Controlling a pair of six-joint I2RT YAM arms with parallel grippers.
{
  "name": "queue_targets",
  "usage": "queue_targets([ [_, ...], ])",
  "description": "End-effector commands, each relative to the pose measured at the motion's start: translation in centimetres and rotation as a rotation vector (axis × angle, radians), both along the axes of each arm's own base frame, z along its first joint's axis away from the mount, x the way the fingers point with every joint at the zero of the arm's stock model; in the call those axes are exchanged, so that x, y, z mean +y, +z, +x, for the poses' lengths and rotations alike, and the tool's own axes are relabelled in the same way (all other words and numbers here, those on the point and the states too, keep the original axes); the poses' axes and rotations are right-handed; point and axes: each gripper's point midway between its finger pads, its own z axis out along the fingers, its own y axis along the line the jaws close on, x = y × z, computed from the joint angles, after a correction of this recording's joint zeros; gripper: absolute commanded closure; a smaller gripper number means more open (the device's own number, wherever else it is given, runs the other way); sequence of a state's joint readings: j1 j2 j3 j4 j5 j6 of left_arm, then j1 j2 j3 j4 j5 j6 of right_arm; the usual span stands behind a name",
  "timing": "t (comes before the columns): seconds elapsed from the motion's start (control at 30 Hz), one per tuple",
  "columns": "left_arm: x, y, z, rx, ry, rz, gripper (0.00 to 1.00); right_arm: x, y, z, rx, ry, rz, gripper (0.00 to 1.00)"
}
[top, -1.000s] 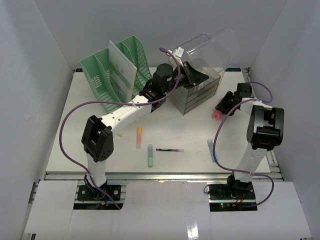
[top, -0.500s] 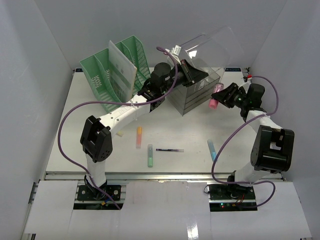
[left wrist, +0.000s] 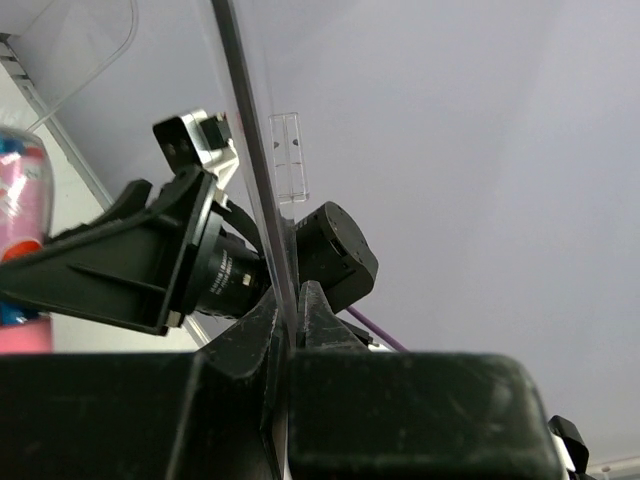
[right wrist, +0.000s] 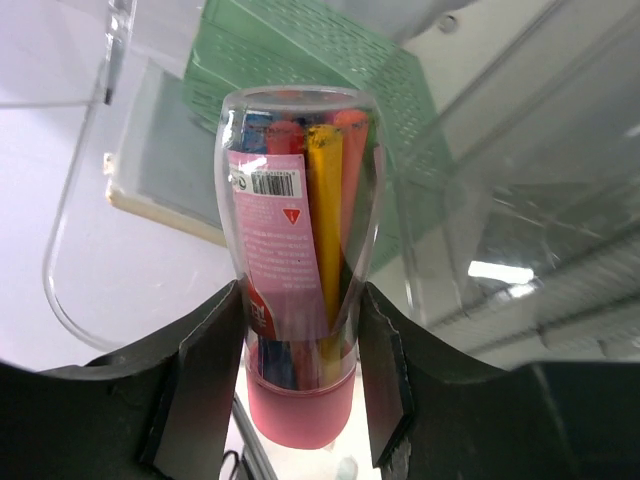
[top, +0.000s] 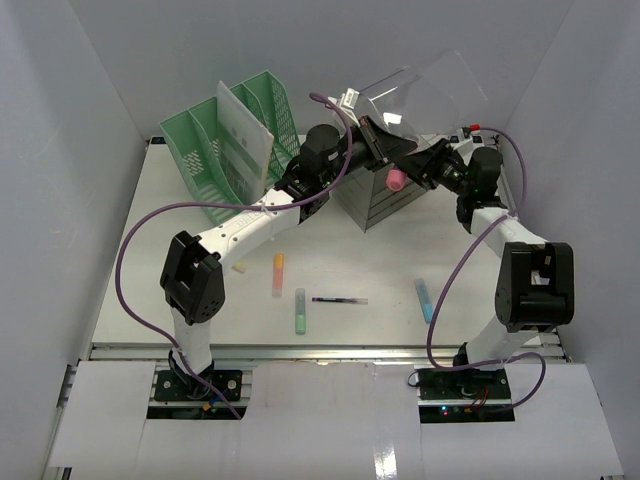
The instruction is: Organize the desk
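Both jaws hang above the desk (top: 350,260).

Clear plastic drawer box (top: 385,200), the reference object, with a transparent lid (top: 425,95) tilted up above it. Left of the box: green slotted file rack (top: 215,165) holding an upright white sheet (top: 243,135). At the top of the box, beneath the lid: marker tube (top: 396,180), clear, with a pink cap and a pink barcoded label, containing red, yellow and orange markers. In front of the box, lying flat and apart, left to right: small yellow piece (top: 240,267), orange highlighter (top: 278,273), green highlighter (top: 300,311), dark pen (top: 339,300), blue highlighter (top: 424,299).
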State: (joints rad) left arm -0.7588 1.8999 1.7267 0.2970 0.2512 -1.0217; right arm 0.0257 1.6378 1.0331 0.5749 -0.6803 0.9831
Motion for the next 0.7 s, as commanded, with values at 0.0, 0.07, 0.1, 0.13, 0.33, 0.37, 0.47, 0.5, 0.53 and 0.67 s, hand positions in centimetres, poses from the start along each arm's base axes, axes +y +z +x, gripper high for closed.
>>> queue_targets([
  [0.0,4.0,10.3,-2.2,-0.203,0.048,-0.18,1.0,0.7,4.0,3.2,-0.033,-0.119,0.041,0.92],
  [0.07,4.0,10.1,-2.2,-0.198,0.046,-0.18,1.0,0.5,3.7,3.8,-0.016,-0.163,0.037,0.91],
  [0.1,4.0,10.0,-2.2,-0.196,0.045,-0.181,1.0,0.5,3.5,4.1,-0.01,-0.179,0.035,0.88],
  [0.13,4.0,10.0,-2.2,-0.194,0.044,-0.18,1.0,0.6,3.3,4.3,-0.011,-0.189,0.034,0.8],
  [0.33,3.8,9.5,-1.9,-0.185,0.046,-0.175,1.0,0.9,2.7,4.5,-0.068,-0.179,-0.02,0.33],
  [0.37,3.8,9.6,-1.9,-0.185,0.045,-0.176,1.0,0.9,2.7,4.3,-0.07,-0.172,-0.022,0.3],
  [0.47,3.8,9.6,-1.9,-0.183,0.044,-0.178,1.0,1.1,2.5,3.8,-0.075,-0.15,-0.028,0.22],
  [0.5,3.7,9.5,-1.8,-0.18,0.044,-0.178,1.0,1.2,2.4,3.6,-0.076,-0.142,-0.029,0.2],
  [0.53,3.7,9.4,-1.7,-0.179,0.044,-0.177,1.0,1.2,2.4,3.4,-0.079,-0.135,-0.031,0.19],
  [0.67,3.7,9.3,-1.9,-0.174,0.042,-0.173,1.0,1.3,2.6,1.9,-0.104,-0.085,-0.034,0.18],
])
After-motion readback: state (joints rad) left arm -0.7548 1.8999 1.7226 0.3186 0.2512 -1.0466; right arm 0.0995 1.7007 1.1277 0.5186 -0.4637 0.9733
